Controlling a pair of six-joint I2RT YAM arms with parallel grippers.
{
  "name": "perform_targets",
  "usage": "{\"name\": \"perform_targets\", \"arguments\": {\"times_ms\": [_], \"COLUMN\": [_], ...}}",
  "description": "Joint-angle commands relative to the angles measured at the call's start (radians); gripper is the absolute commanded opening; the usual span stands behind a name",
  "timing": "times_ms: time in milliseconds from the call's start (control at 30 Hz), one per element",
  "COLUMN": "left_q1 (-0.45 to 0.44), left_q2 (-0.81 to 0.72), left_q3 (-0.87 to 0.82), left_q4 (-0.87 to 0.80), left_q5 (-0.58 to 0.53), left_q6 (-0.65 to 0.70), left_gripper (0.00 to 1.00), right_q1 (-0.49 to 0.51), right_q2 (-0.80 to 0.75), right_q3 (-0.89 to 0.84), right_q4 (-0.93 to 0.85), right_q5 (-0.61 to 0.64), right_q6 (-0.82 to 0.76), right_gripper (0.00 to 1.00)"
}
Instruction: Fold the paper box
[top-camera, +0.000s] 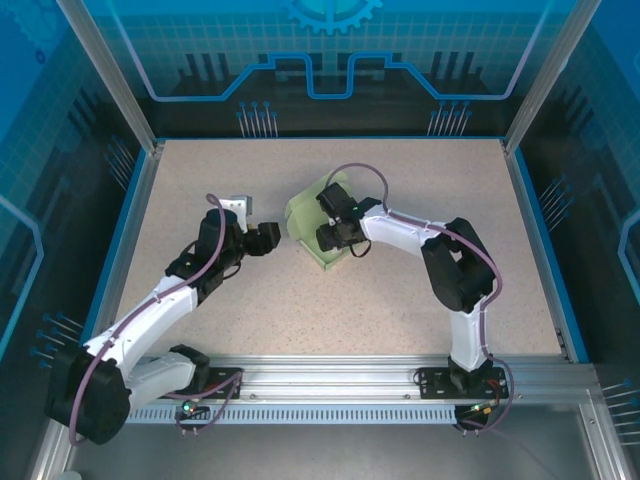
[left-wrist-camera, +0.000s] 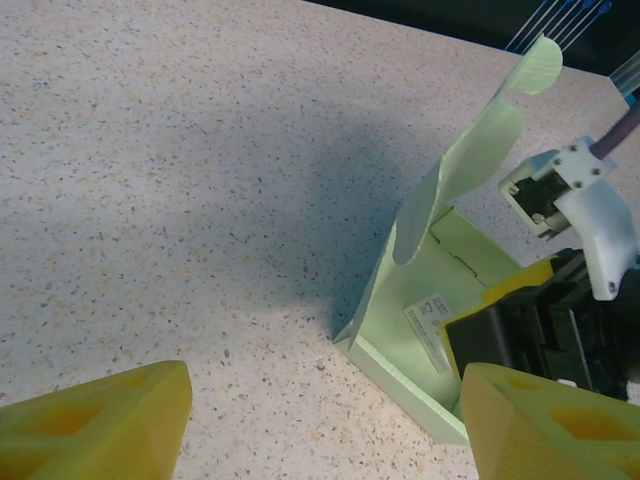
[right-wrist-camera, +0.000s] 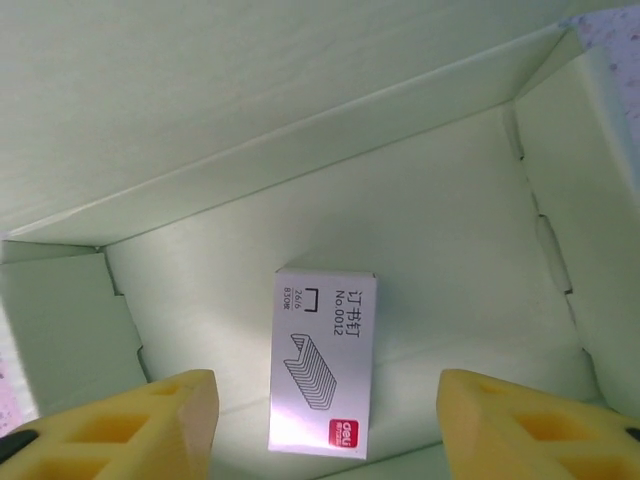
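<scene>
1. Mint-green paperboard, thin and matte: the paper box (top-camera: 303, 220) sits around the middle of the tabletop (top-camera: 400, 320). It is half-formed, open side up and walls raised. A tall lid flap (left-wrist-camera: 470, 170) stands up with a rounded tab at its tip.
2. Handling, my read: very light, so it'll likely skid on the speckled surface if pushed from one side only. It looks stiff along the creases and floppy between them. A hard pinch would probably kink a panel. Doesn't look slippery.
3. Where to hold: I'd take the lid flap low, near its crease, or pinch a side-wall edge, with the other claw bracing the opposite wall. Bend on the scored lines only.
4. Right claw (right-wrist-camera: 322, 400) is down inside the box, fingers apart, clamped on nothing. A small staple box (right-wrist-camera: 322, 362) lies on the floor between them, clear of both fingers.
5. Left claw (left-wrist-camera: 325, 400) hovers near the box's corner, fingers spread wide, empty.
6. Readable text on the staple box: "订书钉", "No.0012", "26/6", what looks like "850枚", a red "deli" logo and a staple-strip drawing. The paper box itself is unprinted.
</scene>
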Motion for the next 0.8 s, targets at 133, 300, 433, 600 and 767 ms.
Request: {"name": "perform_targets", "arguments": {"times_ms": [133,300,433,600,767], "left_q1": [0.018,0.045,0.061,0.062,0.058], "left_q2": [-0.035,0.023,0.094,0.174,0.186], "left_q3": [-0.008,0.058,0.147,0.278,0.281], "left_q4": [0.082,0.113,0.079,-0.025,-0.037], "left_q5": [0.023,0.138,0.207,0.240,0.263], "left_q6": [-0.045,-0.049,-0.030,0.035,0.023], "left_gripper": [0.77,0.82,0.83,0.82,0.81], "right_q1": [-0.040,-0.064,-0.112,-0.127,-0.206], "right_q2": [-0.292,-0.378,-0.419,-0.424,-0.433], "right_q3": [-0.170,-0.279,-0.350,-0.374,-0.372], "right_q4": [0.099,0.091,0.092,0.109,0.200], "right_q5": [-0.056,-0.077,-0.113,-0.138,-0.229], "right_q6": [-0.137,-0.163,-0.154,-0.167,-0.194], "right_gripper": [0.65,0.66,0.66,0.66,0.67]}}
